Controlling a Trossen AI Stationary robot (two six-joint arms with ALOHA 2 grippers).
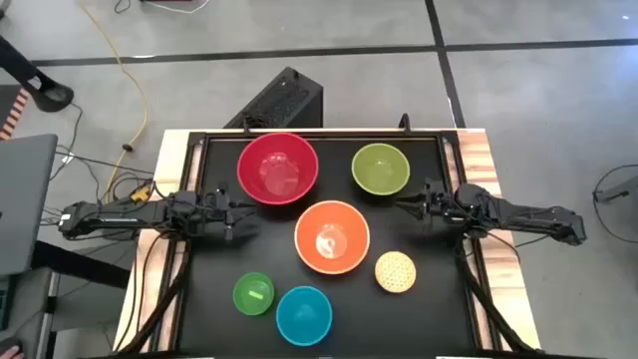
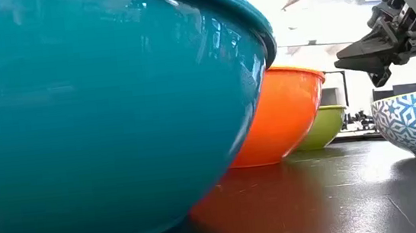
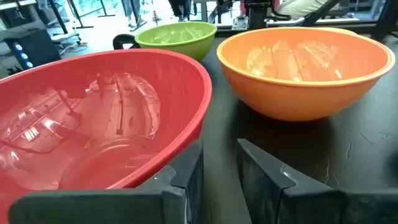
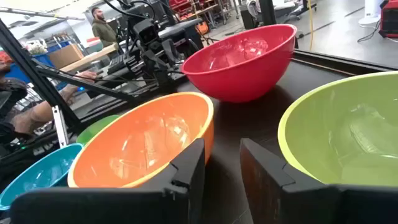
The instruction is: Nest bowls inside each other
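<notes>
The bench (image 1: 214, 329) has a black top with pale wooden edges and stands on a grey concrete floor (image 1: 518, 90) crossed by a yellow cable (image 1: 118, 70); a black box (image 1: 282, 100) sits on the floor just behind it. The wrist views look out into a workshop, with people and dark equipment beyond the bench's far edge.

Six bowls stand apart from one another, none nested, one of each colour. Two tools are in view, one at each side.

The red bowl (image 1: 278, 168), the largest, is glossy and sits just ahead of the left tool (image 1: 239, 220), a little to one side. The orange bowl (image 1: 332, 237), next in size, lies between the two tools. The olive-green bowl (image 1: 380, 169) is just beside the right tool (image 1: 402, 204). The small yellow bowl (image 1: 395, 271) is dotted inside, with a blue star pattern outside, and lies near the right tool on the near side. The blue bowl (image 1: 304, 314) and the smallest bright green bowl (image 1: 253, 294) sit side by side, well clear of both tools.

Each tool shows a narrow gap between its fingers and holds nothing.
</notes>
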